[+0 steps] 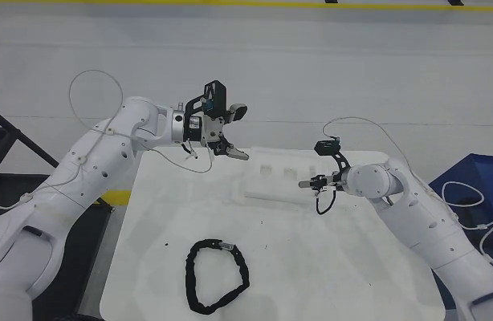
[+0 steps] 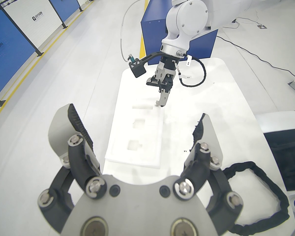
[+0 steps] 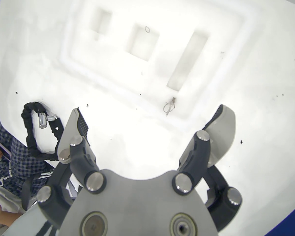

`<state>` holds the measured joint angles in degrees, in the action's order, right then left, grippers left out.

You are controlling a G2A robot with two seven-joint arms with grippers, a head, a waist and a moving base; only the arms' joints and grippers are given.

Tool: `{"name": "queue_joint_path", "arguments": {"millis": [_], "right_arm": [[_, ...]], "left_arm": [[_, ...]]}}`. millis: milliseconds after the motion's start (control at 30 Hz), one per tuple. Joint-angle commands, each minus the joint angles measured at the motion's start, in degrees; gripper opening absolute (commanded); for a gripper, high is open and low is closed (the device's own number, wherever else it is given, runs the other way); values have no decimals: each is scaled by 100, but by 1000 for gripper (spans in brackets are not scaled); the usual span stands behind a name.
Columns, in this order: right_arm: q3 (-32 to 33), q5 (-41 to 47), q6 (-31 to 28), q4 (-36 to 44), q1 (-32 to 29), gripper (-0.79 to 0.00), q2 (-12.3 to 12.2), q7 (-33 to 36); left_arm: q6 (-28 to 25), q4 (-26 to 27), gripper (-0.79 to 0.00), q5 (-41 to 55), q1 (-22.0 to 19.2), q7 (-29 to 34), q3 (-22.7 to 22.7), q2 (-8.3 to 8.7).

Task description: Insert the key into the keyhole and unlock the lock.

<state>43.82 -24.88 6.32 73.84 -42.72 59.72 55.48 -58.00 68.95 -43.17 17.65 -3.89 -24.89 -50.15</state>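
A small silver key [image 3: 169, 105] on a wire ring lies on the white foam block [image 3: 226, 57], beside the end of its long slot. My right gripper [image 3: 150, 121] hangs open just above the key, empty; it stands at the block's right end [image 1: 304, 184]. The black chain lock [image 1: 218, 275] lies looped near the table's front, its silver lock cylinder [image 3: 42, 120] at one end. My left gripper [image 2: 140, 126] is open and empty, held high over the table's back left corner [image 1: 230, 151], far from the chain lock [image 2: 268, 180].
The foam block [image 1: 283, 180] has three recesses and sits at the back of the white table [image 1: 375, 265]. A blue cabinet [image 1: 479, 176] stands off the table's right side. Bare tabletop lies between the block and the chain.
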Motion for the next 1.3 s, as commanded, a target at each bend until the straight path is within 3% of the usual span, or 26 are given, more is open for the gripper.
{"name": "queue_joint_path", "arguments": {"millis": [0, 467, 500, 533, 767, 933, 1033, 1267], "right_arm": [[-49, -45, 235, 32, 7, 0, 29, 75], [-425, -200, 718, -335, 136, 0, 321, 27], [-470, -268, 771, -342, 157, -28, 341, 66], [-501, -296, 825, -351, 171, -185, 363, 86], [-592, -365, 1096, -544, 268, -222, 487, 213], [-596, -390, 1181, -693, 318, -296, 548, 289], [-587, -417, 1221, -749, 322, -394, 574, 312], [-571, -437, 1277, -870, 308, -443, 640, 310]], "left_arm": [[0, 0, 0, 2, 0, 1, 0, 0], [0, 0, 0, 2, 0, 1, 0, 0], [0, 0, 0, 2, 0, 1, 0, 0], [0, 0, 0, 2, 0, 1, 0, 0], [0, 0, 0, 2, 0, 1, 0, 0], [0, 0, 0, 2, 0, 1, 0, 0], [0, 0, 0, 2, 0, 1, 0, 0], [0, 0, 0, 2, 0, 1, 0, 0]]}}
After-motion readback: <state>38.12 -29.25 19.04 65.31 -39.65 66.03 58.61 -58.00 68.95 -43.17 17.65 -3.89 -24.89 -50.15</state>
